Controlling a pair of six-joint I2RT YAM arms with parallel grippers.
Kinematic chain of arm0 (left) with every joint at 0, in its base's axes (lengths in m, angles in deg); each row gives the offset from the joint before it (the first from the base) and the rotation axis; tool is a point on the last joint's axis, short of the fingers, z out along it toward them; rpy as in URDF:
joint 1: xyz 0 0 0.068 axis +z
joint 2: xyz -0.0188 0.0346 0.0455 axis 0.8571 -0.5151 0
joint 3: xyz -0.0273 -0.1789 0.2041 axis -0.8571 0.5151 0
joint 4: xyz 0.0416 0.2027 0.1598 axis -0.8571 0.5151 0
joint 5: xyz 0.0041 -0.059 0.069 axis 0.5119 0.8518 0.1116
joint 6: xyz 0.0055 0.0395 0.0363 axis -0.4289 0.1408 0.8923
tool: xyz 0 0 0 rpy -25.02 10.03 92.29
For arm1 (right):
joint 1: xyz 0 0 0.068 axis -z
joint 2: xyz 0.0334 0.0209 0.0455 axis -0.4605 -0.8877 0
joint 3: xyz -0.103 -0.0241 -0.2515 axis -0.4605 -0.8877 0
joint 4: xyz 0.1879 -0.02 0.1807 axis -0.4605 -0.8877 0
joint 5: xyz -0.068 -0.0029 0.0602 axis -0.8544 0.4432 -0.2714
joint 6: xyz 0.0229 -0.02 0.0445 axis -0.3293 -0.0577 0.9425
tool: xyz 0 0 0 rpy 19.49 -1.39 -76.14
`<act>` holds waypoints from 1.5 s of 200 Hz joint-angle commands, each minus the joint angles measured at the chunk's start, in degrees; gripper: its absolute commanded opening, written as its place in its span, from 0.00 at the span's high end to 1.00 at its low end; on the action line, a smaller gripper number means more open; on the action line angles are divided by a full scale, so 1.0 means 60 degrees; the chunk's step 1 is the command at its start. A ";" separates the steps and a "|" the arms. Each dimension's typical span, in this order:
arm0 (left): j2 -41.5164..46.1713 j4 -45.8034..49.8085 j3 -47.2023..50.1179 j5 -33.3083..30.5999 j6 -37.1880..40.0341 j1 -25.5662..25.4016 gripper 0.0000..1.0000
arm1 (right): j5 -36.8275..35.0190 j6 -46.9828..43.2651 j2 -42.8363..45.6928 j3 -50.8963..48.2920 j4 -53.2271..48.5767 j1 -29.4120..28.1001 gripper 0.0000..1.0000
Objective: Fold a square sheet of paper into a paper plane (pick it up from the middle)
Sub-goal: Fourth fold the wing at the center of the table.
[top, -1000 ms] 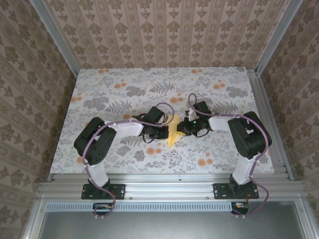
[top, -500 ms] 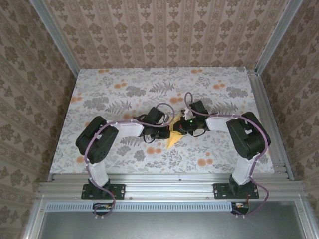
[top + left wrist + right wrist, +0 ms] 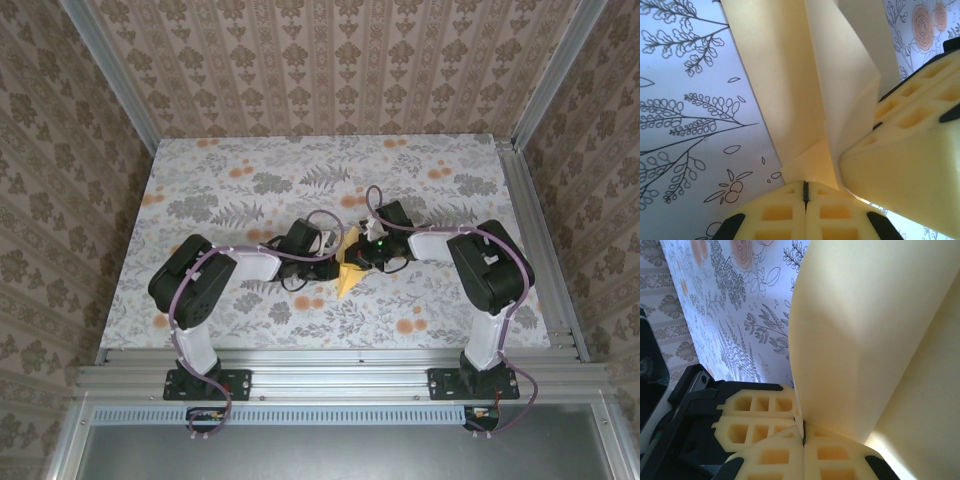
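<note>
The left jaws are pressed fully together, and a lower fold of the paper plane [image 3: 805, 90] runs down into the seam between them. The right jaws are likewise closed tight, nipping an edge of the same paper where it curves up from their seam in the right wrist view [image 3: 860, 340]. The two pairs of jaws meet almost tip to tip, the right arm's foam fingers [image 3: 905, 165] lying just beside the left pinch. The paper is plain pale yellow, folded into overlapping layers with sharp long creases, one flap standing up and bowed. From above it is a slim pointed shape [image 3: 345, 274], tip toward the near edge, held between the left arm [image 3: 230, 270] and right arm [image 3: 470, 255] over the middle of the flower-printed counter [image 3: 200, 190].
</note>
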 commanded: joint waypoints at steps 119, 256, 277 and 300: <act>-0.0162 0.0079 0.0984 0.0001 0.0108 0.0188 1.00 | 0.0243 -0.0318 -0.0913 0.0651 -0.0298 -0.0136 0.97; 0.0257 0.0689 0.0092 -0.0383 0.0114 0.0145 1.00 | -0.0040 -0.0662 -0.1000 0.0600 -0.0784 -0.0114 0.97; 0.0358 0.0367 0.0127 -0.0486 -0.0106 0.0159 1.00 | 0.0026 -0.0594 -0.0970 0.0562 -0.0681 -0.0114 0.97; 0.0349 0.0140 0.0091 -0.0739 -0.0238 0.0163 0.97 | 0.0077 -0.0485 -0.0936 0.0504 -0.0532 -0.0107 0.97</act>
